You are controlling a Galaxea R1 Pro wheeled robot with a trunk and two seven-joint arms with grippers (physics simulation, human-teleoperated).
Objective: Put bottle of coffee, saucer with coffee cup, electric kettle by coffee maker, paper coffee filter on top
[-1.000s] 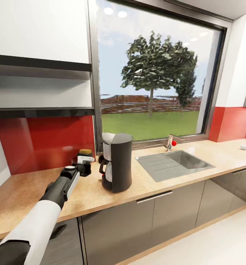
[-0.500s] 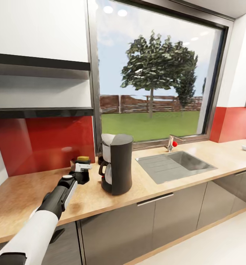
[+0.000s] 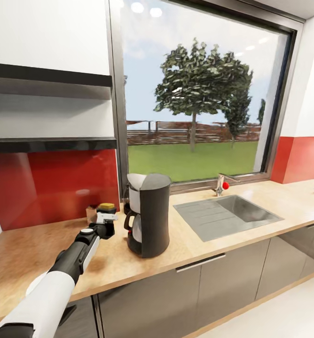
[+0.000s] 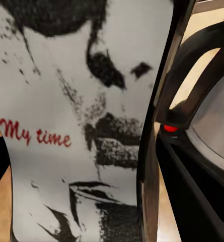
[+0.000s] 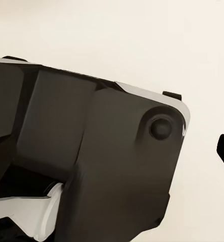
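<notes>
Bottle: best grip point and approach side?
Take the bottle around its labelled body, below the gold lid, with the jaws level. Come from the robot's side of the counter: the bottle stands upright, the red wall is behind it, and the coffee maker is close on its right. The left gripper sits at that height; I can't tell whether it is shut.

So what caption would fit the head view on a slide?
Left gripper holds the coffee bottle over the countertop, beside the coffee maker.
</notes>
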